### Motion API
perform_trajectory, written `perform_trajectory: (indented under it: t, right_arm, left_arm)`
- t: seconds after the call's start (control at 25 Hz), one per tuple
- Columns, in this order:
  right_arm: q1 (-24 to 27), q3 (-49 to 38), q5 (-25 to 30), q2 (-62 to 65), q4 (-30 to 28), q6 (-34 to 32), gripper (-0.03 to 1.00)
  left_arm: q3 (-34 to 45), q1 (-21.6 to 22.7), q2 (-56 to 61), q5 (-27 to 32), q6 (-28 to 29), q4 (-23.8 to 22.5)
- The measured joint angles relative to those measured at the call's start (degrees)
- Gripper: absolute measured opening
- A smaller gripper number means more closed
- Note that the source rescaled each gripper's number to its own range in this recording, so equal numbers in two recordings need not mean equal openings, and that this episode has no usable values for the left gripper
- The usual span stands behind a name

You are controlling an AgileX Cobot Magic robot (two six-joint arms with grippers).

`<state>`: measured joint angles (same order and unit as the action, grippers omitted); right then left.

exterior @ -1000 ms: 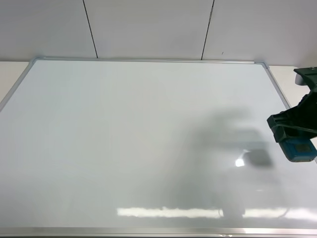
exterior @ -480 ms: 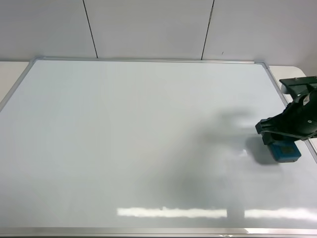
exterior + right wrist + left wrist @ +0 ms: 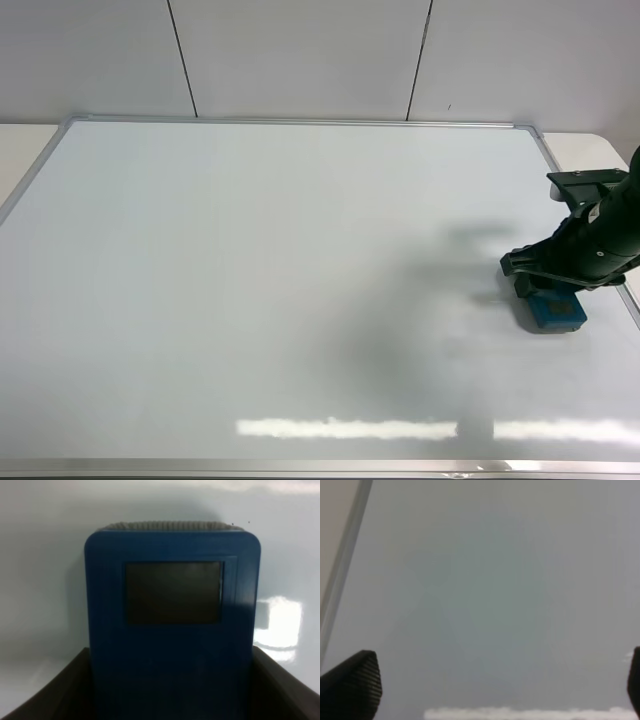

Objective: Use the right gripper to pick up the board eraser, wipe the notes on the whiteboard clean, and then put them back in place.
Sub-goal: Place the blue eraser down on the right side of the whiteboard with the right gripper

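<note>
The whiteboard (image 3: 250,280) fills most of the exterior view, and its surface looks blank; no notes show on it. My right gripper (image 3: 548,283) is shut on the teal-blue board eraser (image 3: 556,312), low over the board near its right frame. Whether the eraser touches the surface I cannot tell. In the right wrist view the eraser (image 3: 172,630) stands between the right gripper's (image 3: 170,700) dark fingers, with whiteboard (image 3: 40,555) behind it. The left gripper (image 3: 492,682) hovers open over bare whiteboard (image 3: 495,580), close to its frame edge.
A pale tabletop (image 3: 22,150) shows past the board's left and right frame. A white panelled wall (image 3: 300,60) rises behind the far edge. Light glare streaks lie along the board's near edge (image 3: 350,428).
The right gripper has carried the eraser leftward from the right edge of the view and lowered it toward the board. The board looks the same in all frames.
</note>
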<state>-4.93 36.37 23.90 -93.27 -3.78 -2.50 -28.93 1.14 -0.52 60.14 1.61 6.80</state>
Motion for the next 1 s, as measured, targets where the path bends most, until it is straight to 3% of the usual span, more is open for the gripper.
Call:
perform_trajectory:
  t: [0.24, 0.28, 0.4, 0.44, 0.52, 0.8, 1.0]
  right_arm:
    - [0.0, 0.0, 0.1, 0.0, 0.0, 0.0, 0.02]
    - [0.0, 0.0, 0.0, 0.0, 0.0, 0.0, 0.08]
    - [0.0, 0.0, -1.3, 0.0, -0.2, 0.0, 0.7]
    - [0.0, 0.0, -1.5, 0.0, 0.0, 0.0, 0.82]
    - [0.0, 0.0, -1.5, 0.0, 0.7, -0.1, 0.94]
    - [0.0, 0.0, -0.1, 0.2, 1.9, 0.3, 0.99]
    - [0.0, 0.0, 0.5, 7.4, 11.4, 8.3, 1.0]
  left_arm:
    - [0.0, 0.0, 0.0, 0.0, 0.0, 0.0]
    - [0.0, 0.0, 0.0, 0.0, 0.0, 0.0]
    - [0.0, 0.0, 0.0, 0.0, 0.0, 0.0]
    - [0.0, 0.0, 0.0, 0.0, 0.0, 0.0]
    - [0.0, 0.0, 0.0, 0.0, 0.0, 0.0]
    - [0.0, 0.0, 0.0, 0.0, 0.0, 0.0]
    - [0.0, 0.0, 0.0, 0.0, 0.0, 0.0]
